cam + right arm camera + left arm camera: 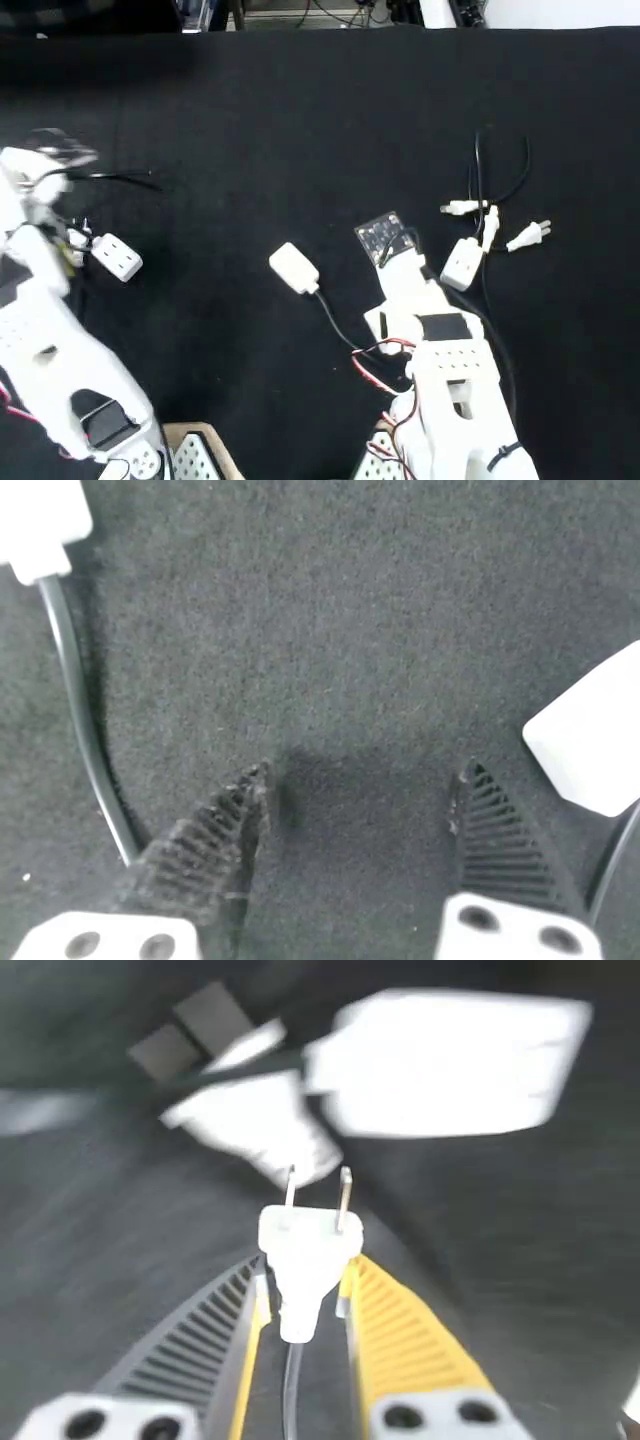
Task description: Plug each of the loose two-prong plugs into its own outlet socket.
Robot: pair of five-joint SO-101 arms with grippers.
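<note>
My left gripper (303, 1290) is shut on a white two-prong plug (305, 1250). Its prongs point at a white outlet block (450, 1060) a short way ahead without touching it. From above, this block (117, 257) lies at the table's left beside the left gripper (75, 240). My right gripper (360, 780) hangs open over bare cloth, with nothing between its fingers. It (383, 238) sits between a second outlet block (293, 267) and a third (462, 262). Two loose plugs (465, 208) (528, 236) lie at the right.
A black cloth (300, 120) covers the table. A dark cable (335, 320) runs from the second outlet block toward the right arm's base. Black cords (480, 170) loop behind the loose plugs. The table's far half has free room.
</note>
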